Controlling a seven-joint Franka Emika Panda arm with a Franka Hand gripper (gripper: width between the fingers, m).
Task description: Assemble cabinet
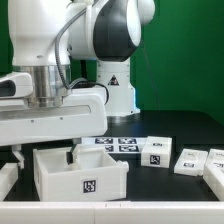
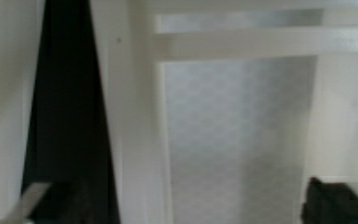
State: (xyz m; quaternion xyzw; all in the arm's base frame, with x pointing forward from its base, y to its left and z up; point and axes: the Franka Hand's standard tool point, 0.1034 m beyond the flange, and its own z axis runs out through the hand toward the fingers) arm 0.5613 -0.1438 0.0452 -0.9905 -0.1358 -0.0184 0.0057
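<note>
White plastic makes up the cabinet [image 1: 80,172], an open-topped box that sits in the lower centre of the exterior view on the dark desk [image 1: 165,198], with one square tag facing the camera. Behind it, towards the middle of the frame, lies the marker board [image 1: 115,144]. Three small tagged panels [image 1: 155,153] lie in a row at the exterior view's lower right, well apart from the box. The arm [image 1: 100,40] fills the upper left, and its wrist hangs over the cabinet's back left corner.

The wrist view is blurred. It shows pale walls, a dark gap and a textured white face close to the lens. The fingers [image 2: 345,200] show as two dark tips at opposite edges, so they stand wide apart and hold nothing. A white wall seems to run between them, though the blur makes contact impossible to judge.

The step in hand looks like a grasp or nudge of the cabinet body, to reposition it before the panels go on. The next move probably calls for a firm close with the wall centred between the fingers, since an off-centre grip could tip or skew the light box.
</note>
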